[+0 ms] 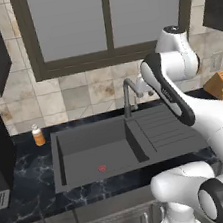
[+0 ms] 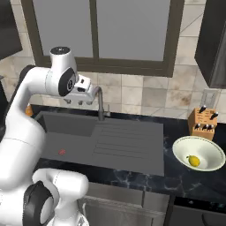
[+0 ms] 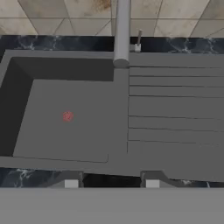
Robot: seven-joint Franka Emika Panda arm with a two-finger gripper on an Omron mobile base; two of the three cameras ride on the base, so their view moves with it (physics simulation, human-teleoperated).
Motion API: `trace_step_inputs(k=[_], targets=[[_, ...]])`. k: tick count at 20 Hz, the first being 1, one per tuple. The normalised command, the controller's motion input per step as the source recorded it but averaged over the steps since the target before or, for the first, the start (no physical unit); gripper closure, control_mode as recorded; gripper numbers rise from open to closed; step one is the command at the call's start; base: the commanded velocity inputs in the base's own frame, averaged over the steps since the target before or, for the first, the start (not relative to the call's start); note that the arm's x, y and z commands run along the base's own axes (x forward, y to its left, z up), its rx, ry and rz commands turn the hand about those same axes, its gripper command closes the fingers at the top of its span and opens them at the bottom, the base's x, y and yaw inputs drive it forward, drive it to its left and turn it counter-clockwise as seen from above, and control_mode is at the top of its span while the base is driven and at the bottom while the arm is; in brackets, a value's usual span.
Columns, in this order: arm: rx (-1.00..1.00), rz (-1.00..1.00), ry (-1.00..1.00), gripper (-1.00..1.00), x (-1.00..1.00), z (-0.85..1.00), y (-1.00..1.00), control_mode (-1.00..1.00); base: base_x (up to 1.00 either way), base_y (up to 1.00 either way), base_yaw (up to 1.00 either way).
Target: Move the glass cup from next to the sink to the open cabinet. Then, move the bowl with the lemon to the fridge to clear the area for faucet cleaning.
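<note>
The bowl sits near the tabletop's right edge, right of the sink, lemon loose inside. Likely stiff, slippery: pinch the rim. Fingers half-open, empty.

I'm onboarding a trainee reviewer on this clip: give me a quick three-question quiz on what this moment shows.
1. True or false: the lemon lies inside the bowl.
2. What stands on the counter just behind the bowl? A) a knife block B) a kettle C) a toaster
3. Fill in: the sink's ridged drainboard lies on the side toward the ____.

Key
1. True: the lemon rests on the bowl's floor.
2. A: the knife block stands against the tiled wall behind the bowl.
3. Bowl: in the right base view the basin with the red mark is on the left, and the ridges run toward the bowl, past the faucet.
</note>
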Motion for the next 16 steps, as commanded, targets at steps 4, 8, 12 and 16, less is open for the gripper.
trace_step_inputs(k=[4, 8, 12, 16], targets=[[0.0, 0.0, 0.0, -1.0, -0.36, -0.06, -0.04, -1.0, 0.0, 0.0, 0.0], [0.0, -0.05, 0.0, -1.0, -0.7, -0.18, -0.24, 1.0, -0.25, -0.17, -0.04], [0.0, 0.0, 0.0, -1.0, 0.0, 0.0, 0.0, 1.0, -0.92, -0.97, -0.21], [0.0, 0.0, 0.0, -1.0, 0.0, 0.0, 0.0, 1.0, -0.38, -1.0, -0.33]])
